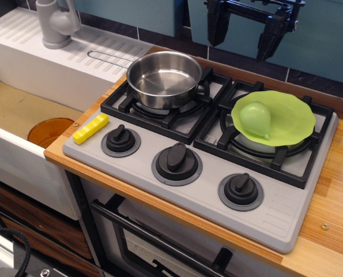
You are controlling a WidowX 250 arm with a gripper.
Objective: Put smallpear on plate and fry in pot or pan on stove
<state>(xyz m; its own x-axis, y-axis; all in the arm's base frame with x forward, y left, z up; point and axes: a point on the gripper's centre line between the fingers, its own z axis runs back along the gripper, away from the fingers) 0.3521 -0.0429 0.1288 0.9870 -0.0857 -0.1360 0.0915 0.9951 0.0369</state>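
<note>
**No readable writing**

Nothing in this view carries text that can be read. The stove (217, 173) shows no brand name, and its three knobs (177, 157) sit on plain grey dials without numbers or heat marks. The pan (164, 79), the plate (286, 118) and the bench (332, 196) bear no labels, stickers or signs.

Shiny steel pan (164, 78), matt grey stove (206, 190), smooth plastic plate (286, 118).
</note>
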